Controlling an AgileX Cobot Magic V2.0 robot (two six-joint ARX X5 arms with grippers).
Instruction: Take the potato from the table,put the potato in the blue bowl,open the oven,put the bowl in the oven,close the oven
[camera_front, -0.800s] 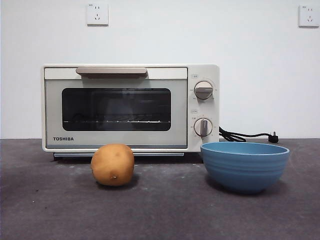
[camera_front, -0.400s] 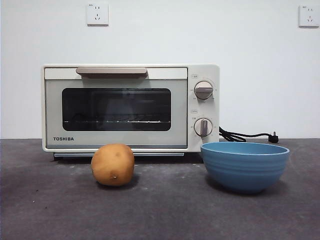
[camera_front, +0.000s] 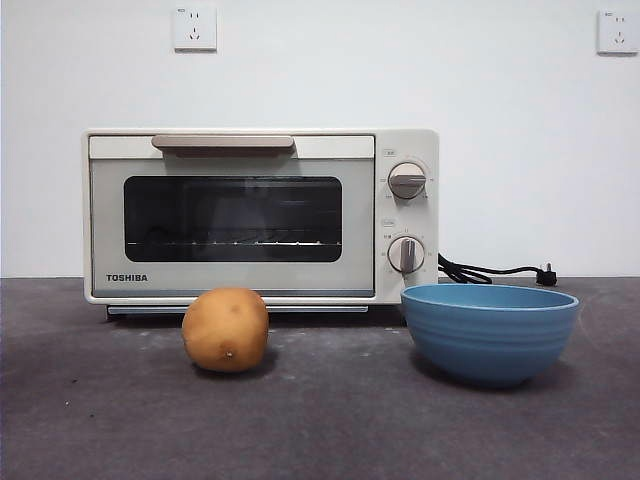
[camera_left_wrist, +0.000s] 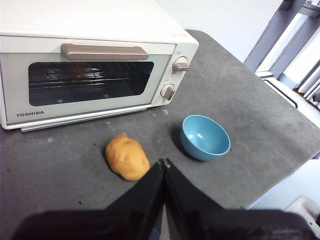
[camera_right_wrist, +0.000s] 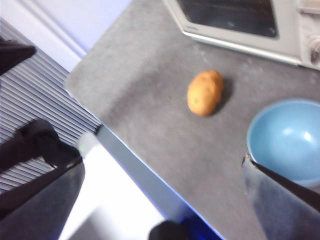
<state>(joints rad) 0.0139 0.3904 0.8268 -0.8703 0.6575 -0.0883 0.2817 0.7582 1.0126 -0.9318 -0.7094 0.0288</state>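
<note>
The golden-brown potato (camera_front: 226, 330) lies on the dark grey table (camera_front: 330, 420) in front of the oven (camera_front: 260, 215), whose door is closed. The blue bowl (camera_front: 489, 332) stands empty to the potato's right. Neither arm shows in the front view. In the left wrist view my left gripper (camera_left_wrist: 164, 163) hovers shut and empty high above the table, well away from the potato (camera_left_wrist: 127, 156), with the bowl (camera_left_wrist: 205, 137) and oven (camera_left_wrist: 90, 65) beyond. My right gripper (camera_right_wrist: 162, 161) is open wide and high up, with the potato (camera_right_wrist: 204, 92) and bowl (camera_right_wrist: 286, 140) below it.
A black cord with a plug (camera_front: 495, 271) lies on the table behind the bowl. Two wall sockets (camera_front: 194, 28) sit high on the white wall. The table's edge (camera_right_wrist: 100, 127) and a slatted floor show in the right wrist view.
</note>
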